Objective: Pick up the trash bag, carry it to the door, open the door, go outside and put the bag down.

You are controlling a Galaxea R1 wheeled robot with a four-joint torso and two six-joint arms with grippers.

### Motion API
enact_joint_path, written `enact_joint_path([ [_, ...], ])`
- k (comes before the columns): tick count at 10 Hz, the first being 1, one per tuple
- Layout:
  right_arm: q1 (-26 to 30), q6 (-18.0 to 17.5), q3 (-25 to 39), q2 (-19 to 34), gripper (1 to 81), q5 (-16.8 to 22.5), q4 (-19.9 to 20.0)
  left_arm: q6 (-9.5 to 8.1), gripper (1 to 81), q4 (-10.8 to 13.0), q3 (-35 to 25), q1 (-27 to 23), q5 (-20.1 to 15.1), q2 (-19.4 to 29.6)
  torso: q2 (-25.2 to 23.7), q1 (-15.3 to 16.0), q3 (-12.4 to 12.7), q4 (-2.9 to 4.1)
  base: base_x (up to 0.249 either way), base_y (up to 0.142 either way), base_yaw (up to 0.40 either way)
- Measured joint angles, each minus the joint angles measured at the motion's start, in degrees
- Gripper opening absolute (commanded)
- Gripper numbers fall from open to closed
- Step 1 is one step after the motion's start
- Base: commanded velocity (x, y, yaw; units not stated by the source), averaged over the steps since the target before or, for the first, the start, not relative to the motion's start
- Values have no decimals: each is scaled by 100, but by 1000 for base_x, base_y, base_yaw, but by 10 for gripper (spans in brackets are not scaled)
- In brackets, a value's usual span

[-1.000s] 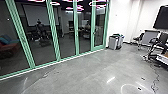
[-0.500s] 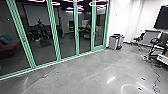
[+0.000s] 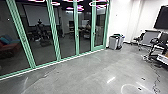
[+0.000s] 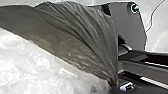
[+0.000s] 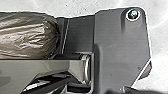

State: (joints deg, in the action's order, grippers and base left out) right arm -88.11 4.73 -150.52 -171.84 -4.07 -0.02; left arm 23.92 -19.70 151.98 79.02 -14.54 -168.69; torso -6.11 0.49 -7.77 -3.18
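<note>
Our view is barely shifting, so we are hardly advancing the trash bag [image 4: 75, 37], our fingers' state we cannot tell.

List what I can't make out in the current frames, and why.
- Bag: full outline, cut off by the edge in both wrist views.
- Its contents: hidden by the dark plastic in both wrist views.
- Dark shape at the glass, head view: too blurred to identify, or to tell from a reflection.
- Bins, head view: too small to see what they hold.
- Screen, head view: far end cut off by the picture's edge.
</note>
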Motion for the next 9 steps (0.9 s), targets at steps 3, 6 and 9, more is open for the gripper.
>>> enact_joint_path([
  [3,-33,0,0,0,811,-15,0,0,10,0,0,33,0,-2,-2,-6,2,0,48,0,0],
  [6,-15,1,0,0,811,-17,-2,0,10,-2,0,-24,18,-2,-4,-6,2,0,94,0,0],
  [9,-30,9,0,0,811,-28,-2,0,10,0,0,0,5,-2,-4,-6,2,0,109,-46,0],
])
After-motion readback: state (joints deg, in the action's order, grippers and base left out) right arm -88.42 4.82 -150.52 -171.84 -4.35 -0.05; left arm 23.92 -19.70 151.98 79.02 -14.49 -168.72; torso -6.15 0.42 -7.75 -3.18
